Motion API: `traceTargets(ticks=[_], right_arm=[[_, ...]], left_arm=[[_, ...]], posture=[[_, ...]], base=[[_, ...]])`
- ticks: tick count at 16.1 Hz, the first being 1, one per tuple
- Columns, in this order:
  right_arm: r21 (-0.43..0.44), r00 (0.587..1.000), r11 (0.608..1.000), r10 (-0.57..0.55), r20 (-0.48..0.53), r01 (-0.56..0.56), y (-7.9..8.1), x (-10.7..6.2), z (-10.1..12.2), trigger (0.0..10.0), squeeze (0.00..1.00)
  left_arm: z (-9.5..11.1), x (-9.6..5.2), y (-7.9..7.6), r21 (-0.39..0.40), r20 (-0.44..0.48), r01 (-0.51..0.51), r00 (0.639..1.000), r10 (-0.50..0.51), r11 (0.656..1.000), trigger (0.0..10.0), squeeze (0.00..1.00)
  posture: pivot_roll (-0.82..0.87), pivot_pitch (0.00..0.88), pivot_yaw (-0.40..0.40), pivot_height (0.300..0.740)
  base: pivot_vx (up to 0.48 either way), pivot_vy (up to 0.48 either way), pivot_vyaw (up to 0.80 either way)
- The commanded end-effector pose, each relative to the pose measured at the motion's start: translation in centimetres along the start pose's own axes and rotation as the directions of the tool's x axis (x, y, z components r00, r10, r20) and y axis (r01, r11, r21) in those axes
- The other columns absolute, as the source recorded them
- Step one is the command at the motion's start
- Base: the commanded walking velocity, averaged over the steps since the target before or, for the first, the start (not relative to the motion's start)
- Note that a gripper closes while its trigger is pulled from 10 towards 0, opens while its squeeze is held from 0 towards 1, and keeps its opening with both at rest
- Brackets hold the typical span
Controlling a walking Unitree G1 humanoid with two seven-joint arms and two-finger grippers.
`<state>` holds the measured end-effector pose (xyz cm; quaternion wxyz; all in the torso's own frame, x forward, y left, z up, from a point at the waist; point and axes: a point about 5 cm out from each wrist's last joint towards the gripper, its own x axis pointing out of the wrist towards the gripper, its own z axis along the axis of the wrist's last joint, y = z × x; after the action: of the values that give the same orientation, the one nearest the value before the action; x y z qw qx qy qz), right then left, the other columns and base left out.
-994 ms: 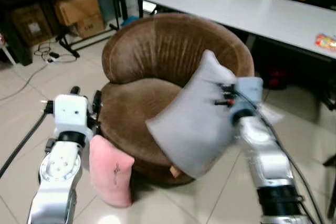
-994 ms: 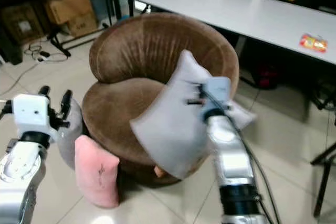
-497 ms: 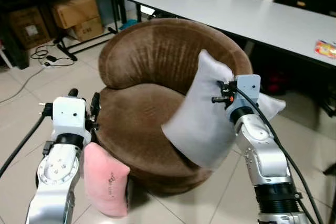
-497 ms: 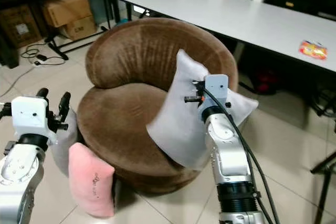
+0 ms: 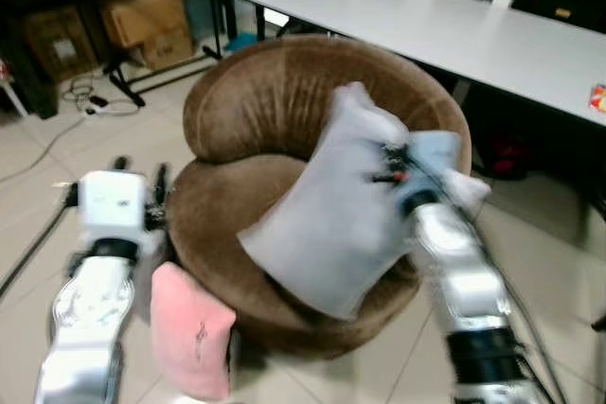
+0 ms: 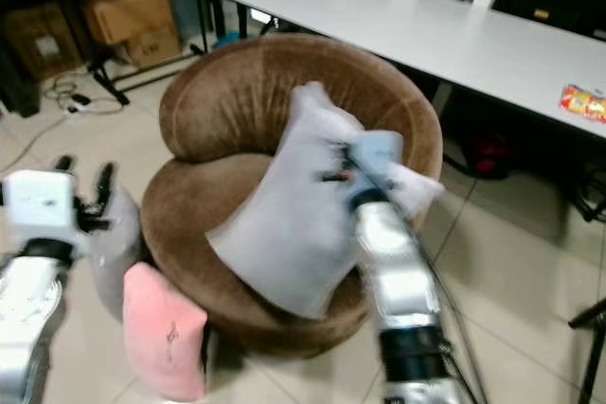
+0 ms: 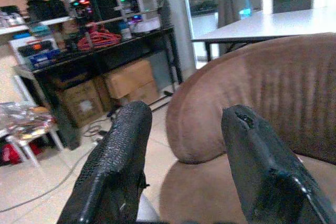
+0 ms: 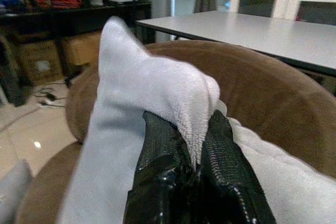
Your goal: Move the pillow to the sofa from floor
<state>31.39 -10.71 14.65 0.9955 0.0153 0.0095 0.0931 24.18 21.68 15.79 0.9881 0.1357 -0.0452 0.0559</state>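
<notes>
A large pale grey fabric pillow (image 5: 327,224) hangs tilted over the seat of the round brown velvet sofa chair (image 5: 275,101), its upper edge bunched. The right gripper (image 8: 190,167), arm reaching forward, pinches that fold tight between its fingers. The left gripper (image 7: 184,166), fingers spread wide, hovers beside the chair above a pink cushion (image 5: 189,340) on the floor.

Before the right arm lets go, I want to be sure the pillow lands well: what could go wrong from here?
The right gripper pinches only a fold at the edge of the grey pillow, so it could slip out early. The pillow hangs tilted over the front rim of the brown sofa; released here, it might slide to the floor, near the pink pillow. The left gripper hovers open beside the sofa.
</notes>
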Motion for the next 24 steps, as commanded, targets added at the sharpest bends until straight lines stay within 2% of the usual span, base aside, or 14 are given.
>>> traceTargets(ticks=[1,9,10,13,15,20,24], right_arm=[[-0.011,0.997,0.999,-0.046,0.061,0.047,-1.4,0.1,1.3,10.0,0.0],[0.005,0.997,0.999,-0.037,0.063,0.037,-1.4,0.0,1.3,10.0,0.0],[-0.016,0.997,0.999,-0.03,0.066,0.031,-1.4,0.0,1.4,10.0,0.0],[-0.034,0.996,0.999,-0.004,0.085,0.006,-1.1,0.2,2.0,10.0,0.0],[-0.019,0.994,0.999,0.029,0.106,-0.027,-0.9,0.4,2.3,10.0,0.0],[-0.018,0.994,1.0,0.023,0.111,-0.021,-0.8,0.8,2.6,10.0,0.0],[-0.013,0.992,0.999,0.036,0.118,-0.034,-0.6,1.4,2.9,10.0,0.0]], left_arm=[[0.1,0.0,-0.6,-0.008,0.003,0.029,1.0,-0.029,1.0,10.0,0.0],[0.0,-0.1,-0.6,-0.012,-0.003,0.029,1.0,-0.029,1.0,10.0,0.0],[0.0,-0.1,-0.6,-0.013,-0.002,0.028,1.0,-0.028,1.0,10.0,0.0],[0.0,0.0,-0.7,-0.016,0.002,0.03,1.0,-0.03,0.999,10.0,0.0],[0.0,0.2,-0.9,-0.016,0.005,0.044,0.999,-0.044,0.999,10.0,0.0],[0.4,1.3,-1.0,-0.014,0.028,0.052,0.998,-0.052,0.999,10.0,0.0],[0.6,1.5,-0.9,-0.012,0.037,0.048,0.998,-0.048,0.999,10.0,0.0]], posture=[[0.05,0.0,-0.024,0.74],[0.04,0.0,-0.024,0.74],[0.04,0.0,-0.024,0.74],[0.04,0.0,-0.024,0.74],[0.02,0.0,-0.007,0.74],[0.01,0.0,-0.003,0.74],[0.04,0.0,-0.016,0.74]], base=[[0.292,0.0,0.0],[0.29,0.0,0.0],[0.289,0.0,0.0],[0.29,0.0,0.67],[0.291,0.0,0.23],[0.288,0.0,0.0],[0.29,0.0,0.0]])
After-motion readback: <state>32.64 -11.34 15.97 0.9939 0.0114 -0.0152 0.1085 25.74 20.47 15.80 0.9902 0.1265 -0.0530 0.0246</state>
